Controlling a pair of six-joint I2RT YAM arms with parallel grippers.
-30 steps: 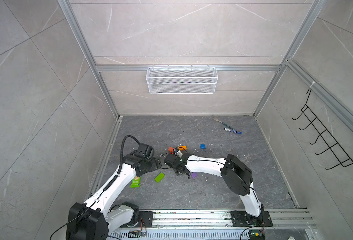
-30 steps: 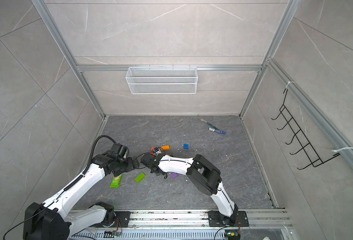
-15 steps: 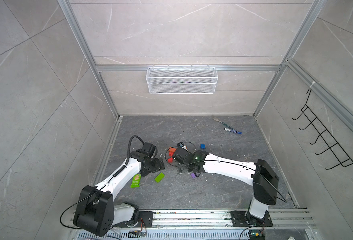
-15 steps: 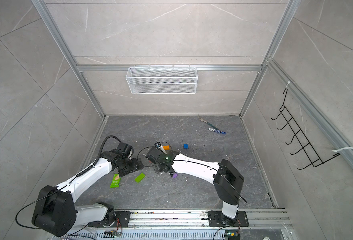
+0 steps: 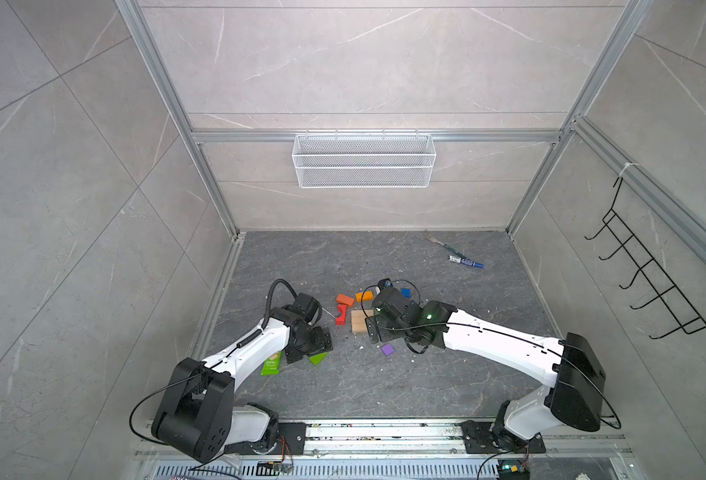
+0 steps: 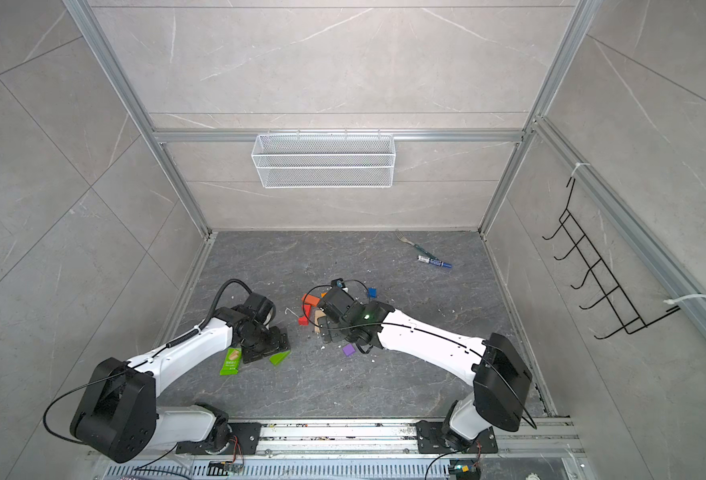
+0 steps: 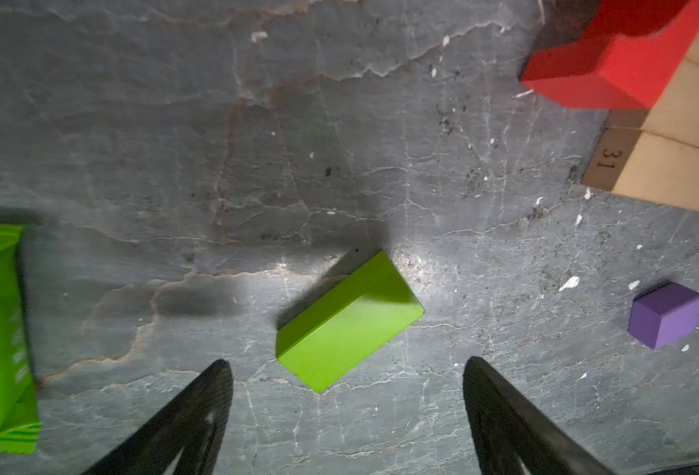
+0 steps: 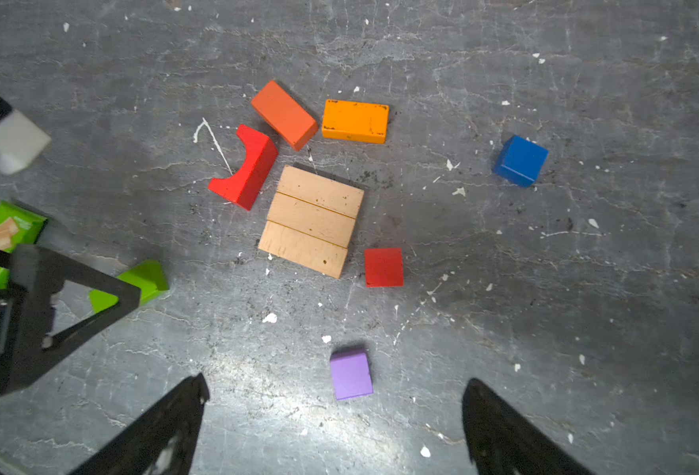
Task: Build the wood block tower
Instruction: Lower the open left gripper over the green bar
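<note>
The left pincer (image 7: pixel 346 361) hangs released above the green block (image 7: pixel 348 325), left of the tabletop's (image 5: pixel 343 257) middle. The right pincer (image 8: pixel 334 378) is released over the purple cube (image 8: pixel 350 374). Three tan bars (image 8: pixel 313 220) lie flat, side by side, mid-tabletop, with a red arch (image 8: pixel 249 168) just beside them.

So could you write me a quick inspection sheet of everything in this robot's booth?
Surface: grey stone-look floor, speckled with white crumbs.
Job's things: three tan bars side by side; red arch, orange-red bar, orange bar, red cube, blue cube, purple cube, green bar lie loose; nothing stacked.
Clutter: green wrapper, blue marker, fork.
Grippers: left gripper open by the green bar; right gripper open by the purple cube.
Cables: black hose looping on left arm; thin cable by the right gripper.
Surroundings: white wire basket and black hook rack on the walls.
</note>
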